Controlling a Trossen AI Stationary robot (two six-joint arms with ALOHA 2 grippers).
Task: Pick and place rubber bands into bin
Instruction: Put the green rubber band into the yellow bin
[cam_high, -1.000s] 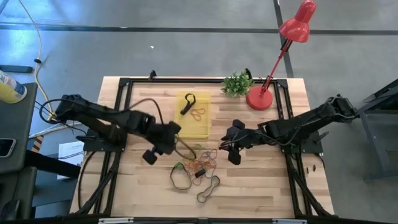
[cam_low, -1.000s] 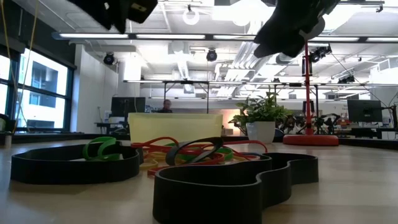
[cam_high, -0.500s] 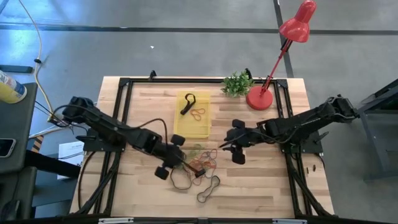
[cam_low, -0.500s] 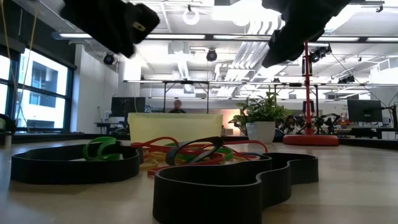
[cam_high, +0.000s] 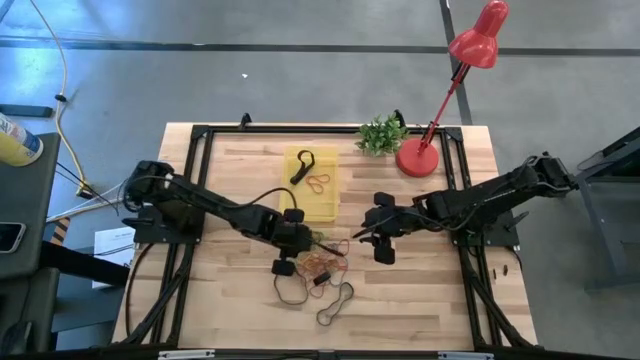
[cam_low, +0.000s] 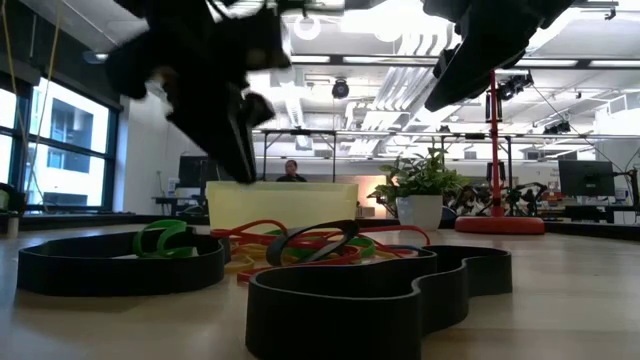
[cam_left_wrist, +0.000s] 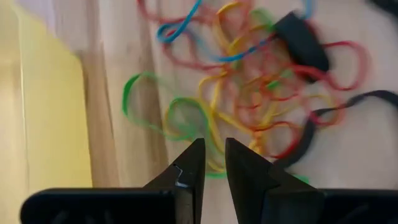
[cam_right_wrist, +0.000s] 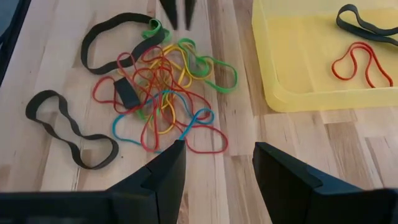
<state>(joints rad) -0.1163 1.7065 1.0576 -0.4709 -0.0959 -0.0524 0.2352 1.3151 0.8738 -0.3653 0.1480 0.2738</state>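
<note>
A tangle of coloured rubber bands (cam_high: 322, 262) lies on the wooden table just in front of the yellow bin (cam_high: 312, 190). Two bigger black loops (cam_high: 292, 290) (cam_high: 336, 303) lie flat nearer the front edge. In the bin rest a black band (cam_right_wrist: 364, 23) and a red one (cam_right_wrist: 353, 61). My left gripper (cam_left_wrist: 212, 144) points steeply down just above the pile's green and yellow bands (cam_left_wrist: 186, 118); a narrow gap between its fingers holds nothing. My right gripper (cam_right_wrist: 217, 155) hangs open, higher, to the right of the pile (cam_right_wrist: 161, 87).
A red desk lamp's base (cam_high: 420, 158) and a small potted plant (cam_high: 382, 133) stand at the table's far right. Black frame rails run along the table's edges. Bare wood lies left of the bin and right of the pile.
My left gripper has come down and moved toward the table's right edge, from beside the bin's near left corner to just above the pile, rolling its wrist on the way. The bands have not moved.
</note>
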